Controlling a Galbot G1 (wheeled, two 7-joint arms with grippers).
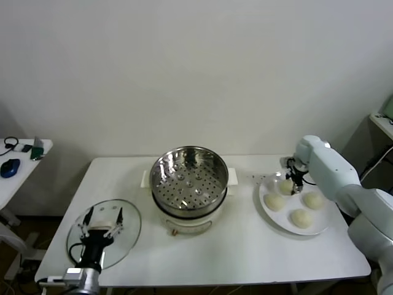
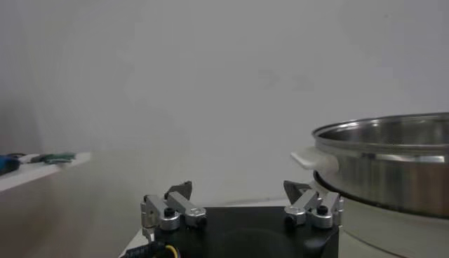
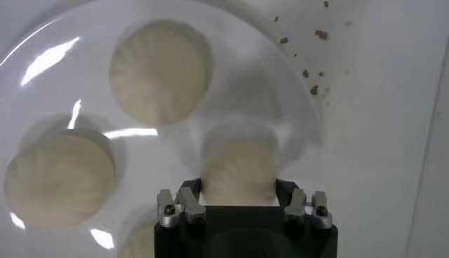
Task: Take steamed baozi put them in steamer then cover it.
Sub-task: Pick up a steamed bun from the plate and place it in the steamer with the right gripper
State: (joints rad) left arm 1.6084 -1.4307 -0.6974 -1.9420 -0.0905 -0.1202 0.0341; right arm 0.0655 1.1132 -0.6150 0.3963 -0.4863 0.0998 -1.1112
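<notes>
A white counter (image 1: 245, 246) carries everything, laid out so each arm has its own share. At its centre the steamer (image 1: 189, 178) stands uncovered and empty, its perforated floor bare and ready for loading. On the robot's left the cover (image 1: 104, 232) lies flat on the counter, out of the way until the buns are in; the left claw (image 1: 103, 228) hovers over it with fingers spread, grasping nothing. On the right a white plate (image 1: 288, 228) holds all four steamed baozi (image 1: 314, 200), so no transfer has been made. The right claw (image 1: 297, 182) is down at the plate's far edge, its fingers standing either side of one bun (image 3: 238, 170); they have closed on it.
</notes>
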